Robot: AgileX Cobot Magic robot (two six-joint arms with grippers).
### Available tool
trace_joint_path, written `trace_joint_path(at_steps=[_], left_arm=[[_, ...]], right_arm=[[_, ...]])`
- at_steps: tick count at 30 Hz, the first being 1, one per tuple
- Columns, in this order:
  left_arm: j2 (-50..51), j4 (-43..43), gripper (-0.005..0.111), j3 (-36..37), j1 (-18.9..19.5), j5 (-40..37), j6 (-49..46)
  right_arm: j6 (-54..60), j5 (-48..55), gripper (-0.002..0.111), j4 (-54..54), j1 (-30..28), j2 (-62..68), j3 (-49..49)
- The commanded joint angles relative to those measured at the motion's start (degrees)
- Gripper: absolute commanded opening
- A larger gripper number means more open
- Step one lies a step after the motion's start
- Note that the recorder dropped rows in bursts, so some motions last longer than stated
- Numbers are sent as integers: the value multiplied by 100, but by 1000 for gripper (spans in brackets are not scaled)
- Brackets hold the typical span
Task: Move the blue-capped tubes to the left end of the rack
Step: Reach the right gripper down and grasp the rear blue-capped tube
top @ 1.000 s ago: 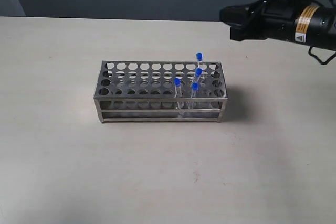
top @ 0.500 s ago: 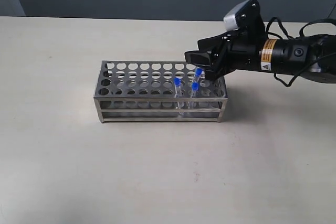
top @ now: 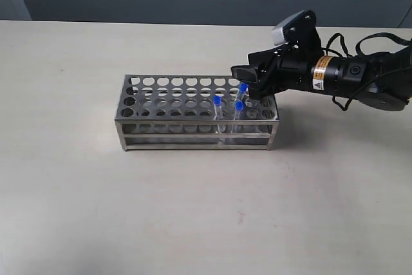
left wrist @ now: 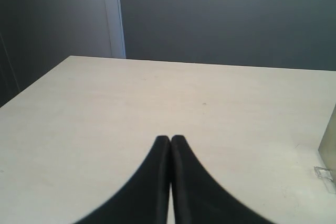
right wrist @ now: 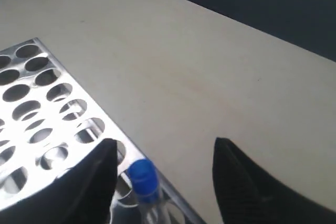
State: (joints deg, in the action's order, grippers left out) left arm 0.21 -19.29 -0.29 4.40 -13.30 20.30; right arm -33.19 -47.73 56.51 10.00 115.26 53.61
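The steel rack (top: pixel 164 98) stands mid-table. Three blue-capped tubes show near its right end: one at the front (top: pixel 217 102), one beside it (top: pixel 239 105) and one behind (top: pixel 243 87). The rearmost tube is hidden there by my right gripper (top: pixel 246 80). In the right wrist view that gripper (right wrist: pixel 165 141) is open, with a tube's blue cap (right wrist: pixel 143 174) between its fingers (right wrist: pixel 97 174), close to one finger and touching neither, at the rack (right wrist: pixel 31 85) edge. My left gripper (left wrist: pixel 169 139) is shut and empty over bare table, out of the exterior view.
The right arm (top: pixel 347 75) reaches in from the right, just above the rack's right end. The rack's left holes (top: pixel 138 85) hold nothing. A pale upright edge (left wrist: pixel 328 145) shows at the border of the left wrist view.
The right arm came down from the upper right to the rack's right end, and its open fingers now cover the rearmost blue cap. The tubes have not moved.
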Motion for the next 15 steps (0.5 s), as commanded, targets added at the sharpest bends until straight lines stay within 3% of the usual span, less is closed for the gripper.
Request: trace_joint_path(at_steps=[1,9,10,13,15], left_arm=[[-21,23,0,19,-39,-1,17],[-21,23,0,19,-39,-1,17],[-21,23,0,19,-39,-1,17],[-21,23,0,19,-39,-1,17],[-21,23,0,19,-39,-1,17]], right_arm=[[18,215,53,-87,31,42,240],[-295,499,51,299,40,51,254],[-305,499,44,310,40,51,254],[-505,428,-1,312,40,51,254],[-541,318,0,312,40,40,254]])
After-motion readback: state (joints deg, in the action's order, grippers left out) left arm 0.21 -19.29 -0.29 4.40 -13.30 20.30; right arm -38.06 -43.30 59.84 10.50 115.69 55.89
